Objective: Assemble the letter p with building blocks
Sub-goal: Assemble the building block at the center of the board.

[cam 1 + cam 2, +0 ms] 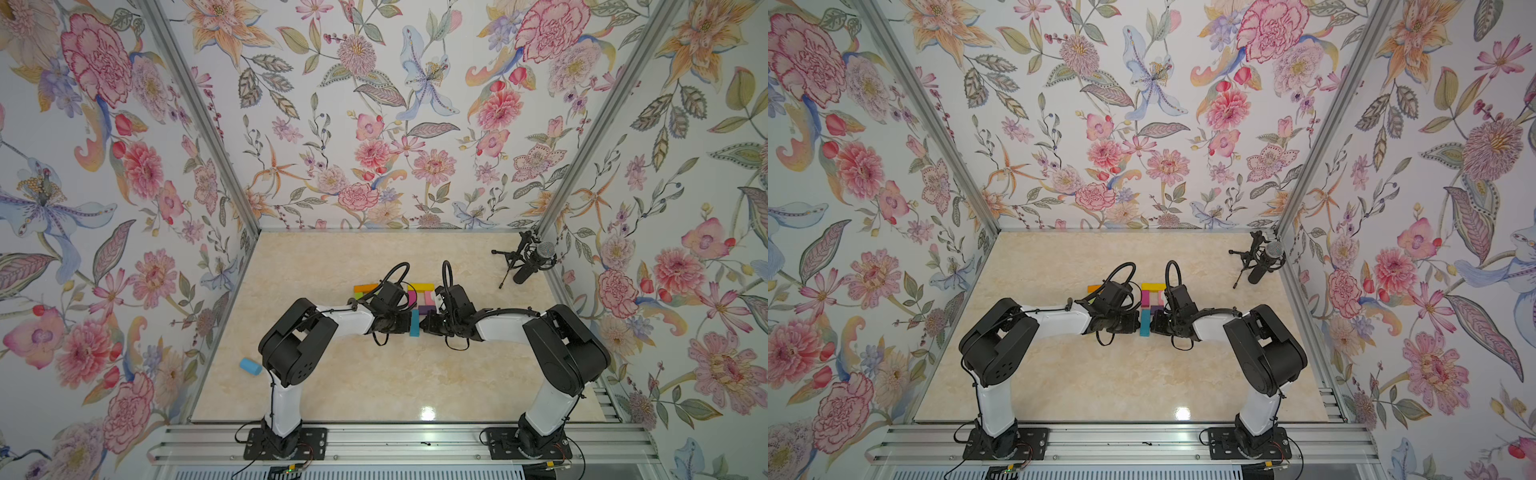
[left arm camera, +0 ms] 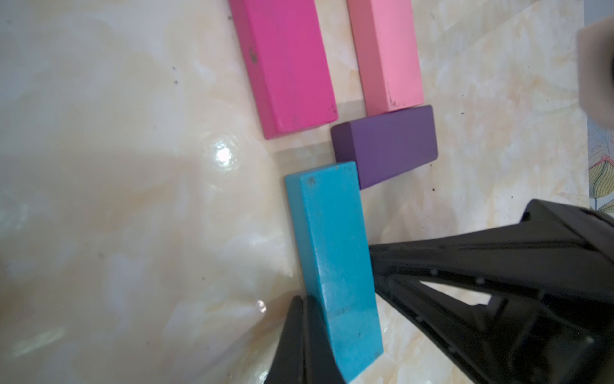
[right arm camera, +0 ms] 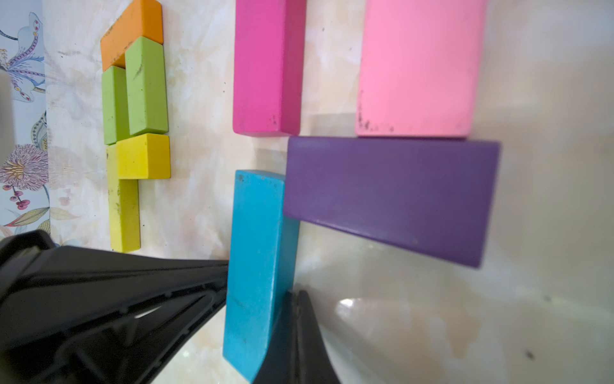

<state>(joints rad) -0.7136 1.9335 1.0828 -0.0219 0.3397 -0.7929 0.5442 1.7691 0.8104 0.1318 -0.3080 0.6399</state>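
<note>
- The left fingers are pressed together with nothing between them, and the right fingers are the same; each pair touches one long side of the teal block, so the block is squeezed between the two arms and gripped by neither.
- The teal block lies flat on the desk as the lower part of the letter's stem; its far corner touches the purple block; a small gap separates it from the magenta block, the next piece of the stem.
- We judge the step in hand to be the straightening of this stem; we should press evenly from both sides and slide the block slowly toward the magenta one, so that it does not turn.
- The purple block sits a little crooked against the light pink block; a hard push on the teal block could move it further.
- Toward the arm bases the desk is bare, so we can withdraw there; the orange, green and yellow blocks on the left side form a p of their own, apart from the letter; the microphone stands well apart in the far right corner.
</note>
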